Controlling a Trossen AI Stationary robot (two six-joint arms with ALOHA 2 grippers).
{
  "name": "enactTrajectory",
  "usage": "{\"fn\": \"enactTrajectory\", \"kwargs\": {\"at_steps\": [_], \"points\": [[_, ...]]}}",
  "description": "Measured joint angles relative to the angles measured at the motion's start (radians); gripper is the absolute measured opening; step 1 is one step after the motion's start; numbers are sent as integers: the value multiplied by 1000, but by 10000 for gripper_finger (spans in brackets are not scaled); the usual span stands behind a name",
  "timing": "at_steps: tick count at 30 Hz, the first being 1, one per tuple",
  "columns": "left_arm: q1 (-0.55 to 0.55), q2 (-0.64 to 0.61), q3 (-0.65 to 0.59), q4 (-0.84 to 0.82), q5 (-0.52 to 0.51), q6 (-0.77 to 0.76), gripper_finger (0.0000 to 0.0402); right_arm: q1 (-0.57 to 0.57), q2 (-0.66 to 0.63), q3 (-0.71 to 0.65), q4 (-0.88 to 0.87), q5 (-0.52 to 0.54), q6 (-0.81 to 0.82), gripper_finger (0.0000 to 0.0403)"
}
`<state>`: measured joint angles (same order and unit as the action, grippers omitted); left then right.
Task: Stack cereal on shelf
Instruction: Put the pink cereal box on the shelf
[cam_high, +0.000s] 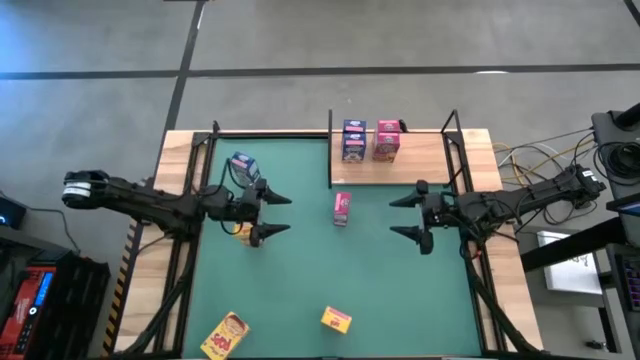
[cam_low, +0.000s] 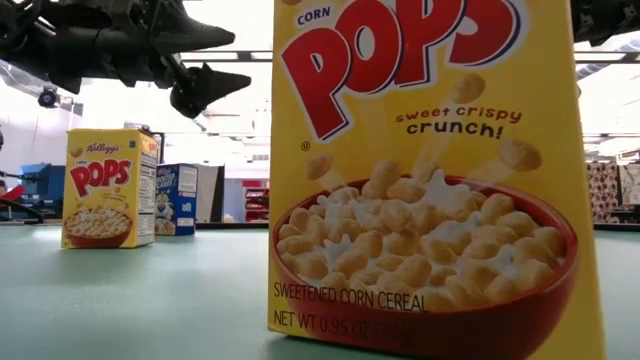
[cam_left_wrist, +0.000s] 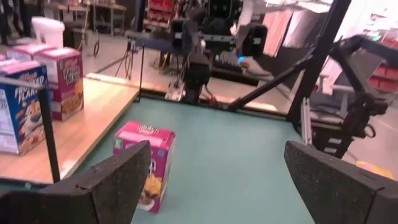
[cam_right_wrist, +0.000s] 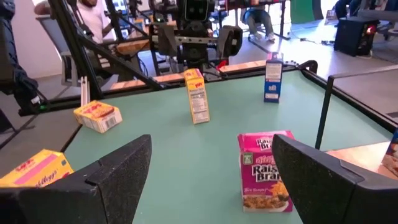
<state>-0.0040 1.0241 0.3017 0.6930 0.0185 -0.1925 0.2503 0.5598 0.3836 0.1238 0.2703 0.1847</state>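
The light-wood shelf (cam_high: 430, 160) stands at the mat's far right and carries two blue cereal boxes (cam_high: 354, 140) and two pink ones (cam_high: 387, 140), all upright. A third pink box (cam_high: 342, 208) stands upright on the green mat between my grippers; it also shows in the left wrist view (cam_left_wrist: 146, 165) and the right wrist view (cam_right_wrist: 264, 171). My left gripper (cam_high: 288, 214) is open and empty to its left, above a yellow box (cam_high: 243, 232). My right gripper (cam_high: 392, 217) is open and empty to its right. A blue box (cam_high: 243, 167) stands at far left.
Two yellow boxes sit near the front edge: one (cam_high: 336, 319) stands and fills the low view (cam_low: 420, 180), the other (cam_high: 225, 335) is at the front left. The shelf's black posts (cam_right_wrist: 323, 112) rise beside the right gripper. A person (cam_right_wrist: 93, 18) is beyond the table.
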Motion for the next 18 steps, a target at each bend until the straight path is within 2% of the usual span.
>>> {"fn": "enactTrajectory", "kwargs": {"at_steps": [18], "points": [[1, -5, -18, 77, -8, 105, 352, 0, 7, 0, 146, -6, 1, 322]]}}
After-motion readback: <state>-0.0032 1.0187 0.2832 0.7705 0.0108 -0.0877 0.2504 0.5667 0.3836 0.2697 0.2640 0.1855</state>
